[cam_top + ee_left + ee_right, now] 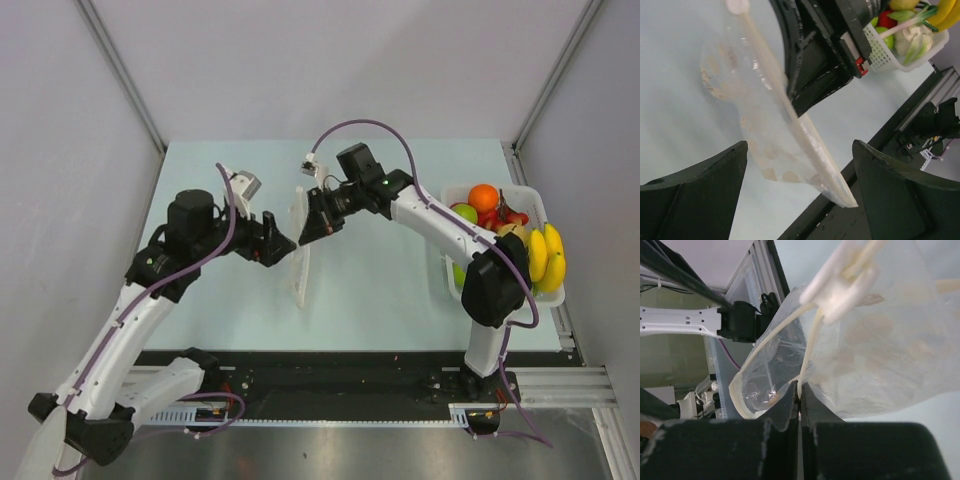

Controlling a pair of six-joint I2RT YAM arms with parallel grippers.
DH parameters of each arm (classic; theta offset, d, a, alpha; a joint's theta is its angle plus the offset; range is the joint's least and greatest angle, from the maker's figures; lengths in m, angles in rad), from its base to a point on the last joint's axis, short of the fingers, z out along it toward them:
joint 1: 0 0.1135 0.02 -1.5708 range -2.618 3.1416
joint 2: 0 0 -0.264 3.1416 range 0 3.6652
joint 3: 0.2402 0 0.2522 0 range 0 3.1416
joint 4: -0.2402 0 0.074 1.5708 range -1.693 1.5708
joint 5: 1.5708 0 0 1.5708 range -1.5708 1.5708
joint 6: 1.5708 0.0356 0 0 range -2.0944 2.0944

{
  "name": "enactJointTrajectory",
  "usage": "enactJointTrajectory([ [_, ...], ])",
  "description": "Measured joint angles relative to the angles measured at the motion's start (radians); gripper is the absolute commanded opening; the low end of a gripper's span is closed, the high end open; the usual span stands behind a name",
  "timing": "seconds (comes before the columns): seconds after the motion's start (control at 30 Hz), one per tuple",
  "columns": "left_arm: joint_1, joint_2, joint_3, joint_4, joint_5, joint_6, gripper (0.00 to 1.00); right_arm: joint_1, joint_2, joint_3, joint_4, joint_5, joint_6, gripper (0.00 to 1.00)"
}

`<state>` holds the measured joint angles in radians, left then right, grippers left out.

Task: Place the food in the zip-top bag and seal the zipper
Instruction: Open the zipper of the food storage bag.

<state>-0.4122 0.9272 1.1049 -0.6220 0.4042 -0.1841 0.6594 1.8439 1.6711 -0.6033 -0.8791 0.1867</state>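
The clear dotted zip-top bag [300, 255] hangs on edge above the middle of the table. My right gripper [306, 232] is shut on its whitish mouth strip, the zipper [807, 352], just below the white slider [840, 282]. The mouth gapes a little to the left of the jaws [760, 375]. My left gripper [284, 246] is open, its fingers either side of the bag's lower corner [805, 155] without touching it. The food lies in the basket: an orange [483, 197], a green apple [464, 213], bananas [547, 258], red pieces [503, 216]. No food shows in the bag.
The white slotted basket [447, 262] stands at the table's right edge, beside the right arm's elbow. It also shows in the left wrist view [880, 55]. A black rail [330, 372] runs along the near table edge. Grey walls close in the left, right and back.
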Motion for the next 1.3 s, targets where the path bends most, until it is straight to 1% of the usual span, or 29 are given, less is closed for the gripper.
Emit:
enactJointTrajectory([
  [0.07, -0.043, 0.016, 0.005, 0.000, -0.016, -0.001, 0.90, 0.016, 0.005, 0.013, 0.024, 0.000, 0.037, 0.00],
  [0.13, -0.069, 0.035, 0.005, -0.002, -0.034, 0.001, 0.81, 0.027, 0.014, 0.024, 0.045, 0.000, 0.071, 0.00],
  [0.17, -0.083, 0.049, 0.005, -0.001, -0.051, 0.002, 0.74, 0.034, 0.019, 0.029, 0.055, -0.001, 0.085, 0.00],
  [0.2, -0.091, 0.063, 0.005, -0.003, -0.077, 0.006, 0.61, 0.039, 0.026, 0.032, 0.063, -0.001, 0.098, 0.00],
  [0.27, -0.098, 0.095, 0.012, -0.022, -0.146, 0.018, 0.46, 0.047, 0.034, 0.035, 0.071, -0.002, 0.113, 0.00],
  [0.3, -0.097, 0.112, 0.017, -0.033, -0.185, 0.029, 0.29, 0.050, 0.037, 0.035, 0.072, -0.001, 0.117, 0.00],
  [0.4, -0.069, 0.137, 0.021, -0.063, -0.253, 0.050, 0.06, 0.049, 0.043, 0.035, 0.069, -0.001, 0.111, 0.00],
  [0.47, -0.036, 0.137, 0.021, -0.084, -0.281, 0.063, 0.00, 0.039, 0.045, 0.034, 0.061, -0.002, 0.101, 0.00],
  [0.6, 0.013, 0.131, 0.022, -0.101, -0.306, 0.082, 0.00, -0.004, 0.045, 0.009, 0.042, -0.004, 0.055, 0.00],
  [0.73, 0.031, 0.126, 0.021, -0.103, -0.289, 0.086, 0.00, -0.059, 0.058, -0.020, -0.005, 0.002, -0.027, 0.00],
  [0.8, 0.039, 0.128, 0.021, -0.103, -0.246, 0.080, 0.00, -0.079, 0.079, -0.021, -0.029, 0.008, -0.067, 0.00],
  [0.9, 0.047, 0.125, 0.021, -0.100, -0.137, 0.070, 0.00, -0.103, 0.126, -0.011, -0.074, 0.002, -0.118, 0.00],
  [1.0, 0.048, 0.107, 0.025, -0.099, -0.022, 0.053, 0.00, -0.110, 0.169, 0.005, -0.107, -0.039, -0.154, 0.00],
  [1.07, 0.048, 0.099, 0.030, -0.099, 0.031, 0.037, 0.00, -0.104, 0.189, 0.020, -0.124, -0.066, -0.173, 0.00],
  [1.2, 0.049, 0.112, 0.010, -0.088, 0.080, 0.003, 0.00, -0.092, 0.232, 0.061, -0.167, -0.092, -0.223, 0.00],
  [1.27, 0.054, 0.136, -0.023, -0.061, 0.095, -0.007, 0.00, -0.095, 0.238, 0.062, -0.210, -0.086, -0.254, 0.00],
  [1.3, 0.060, 0.153, -0.041, -0.043, 0.099, -0.012, 0.00, -0.101, 0.239, 0.060, -0.233, -0.077, -0.272, 0.03],
])
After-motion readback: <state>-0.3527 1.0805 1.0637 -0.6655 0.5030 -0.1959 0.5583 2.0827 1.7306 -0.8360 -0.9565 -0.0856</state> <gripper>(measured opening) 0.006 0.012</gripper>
